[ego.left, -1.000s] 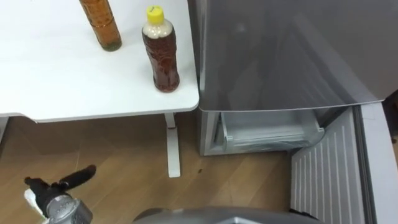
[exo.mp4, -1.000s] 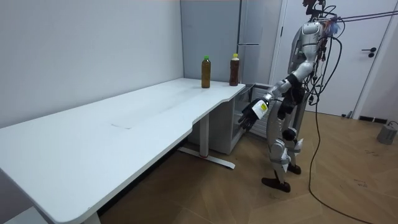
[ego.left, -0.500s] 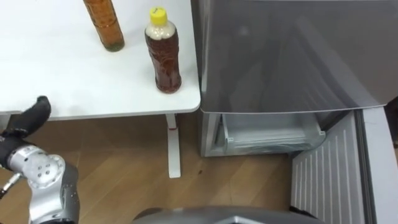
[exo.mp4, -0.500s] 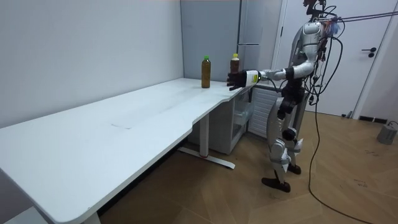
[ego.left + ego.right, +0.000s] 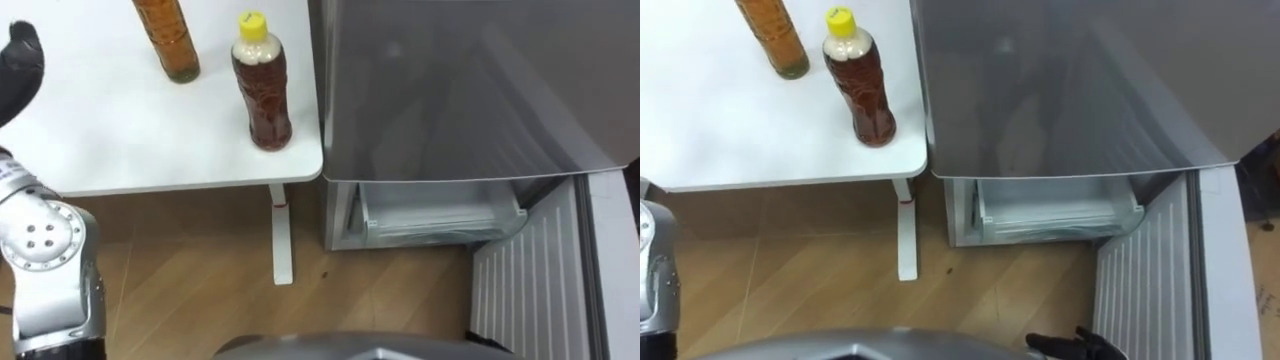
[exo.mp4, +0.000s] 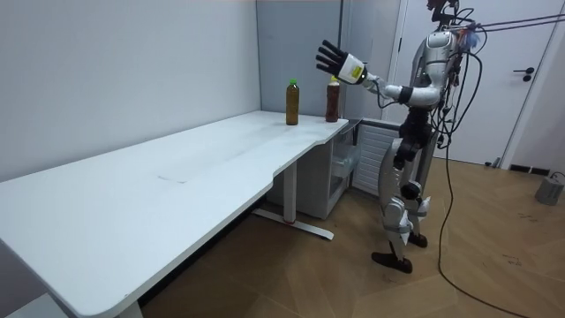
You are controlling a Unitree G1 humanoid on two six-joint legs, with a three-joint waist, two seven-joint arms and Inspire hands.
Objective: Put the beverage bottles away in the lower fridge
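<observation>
Two drink bottles stand on the white table [image 5: 100, 120] near its corner. A yellow-capped bottle of brown drink [image 5: 262, 85] is closest to the fridge. A second bottle of amber drink [image 5: 170, 40], green-capped in the room view [image 6: 292, 102], stands just left of it. My left hand [image 5: 20, 55] is raised high with its fingers spread, open and holding nothing, left of both bottles and apart from them. In the room view this left hand [image 6: 334, 60] is well above table height. My right hand [image 5: 1080, 347] hangs low by the fridge door, fingers loose.
The grey fridge [image 5: 450, 90] stands right against the table's right edge. Its lower compartment is open, showing a clear drawer [image 5: 435, 215], and the ribbed lower door [image 5: 530, 290] swings out to my right. Wooden floor and a table leg [image 5: 281, 245] lie below.
My left arm has swung up from below the table's edge to above the tabletop. The hand stays open. The bottles have not moved.
</observation>
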